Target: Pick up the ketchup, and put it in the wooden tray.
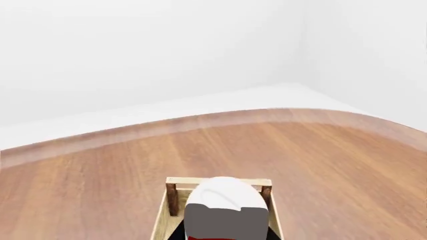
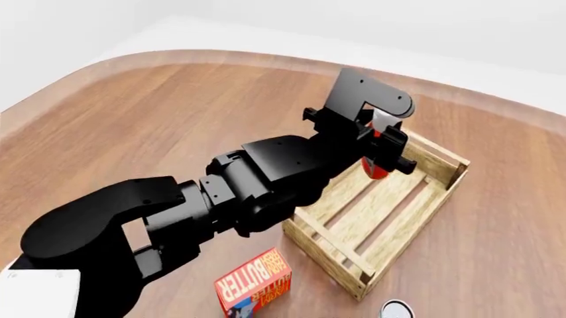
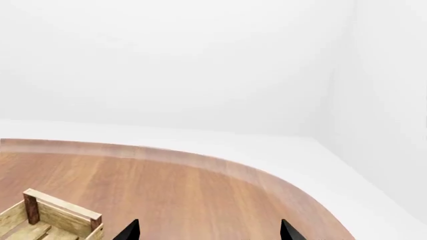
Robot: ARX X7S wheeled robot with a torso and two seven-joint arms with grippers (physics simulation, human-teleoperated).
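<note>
My left gripper (image 2: 382, 151) is shut on the ketchup (image 2: 378, 167), an orange-red bottle with a white cap, and holds it above the far end of the wooden tray (image 2: 415, 225). In the left wrist view the white cap and grey top of the ketchup (image 1: 225, 210) fill the gap between the jaws, with the tray's far wall (image 1: 180, 183) right behind it. My right gripper (image 3: 208, 234) is open and empty, only its two dark fingertips showing, with a corner of the tray (image 3: 63, 215) off to one side. The right gripper is out of the head view.
A red-orange butter box (image 2: 254, 285) lies on the wooden table (image 2: 132, 119) near the tray's front corner. The top of a small can (image 2: 396, 309) shows at the bottom edge. The table's curved far edge meets white walls.
</note>
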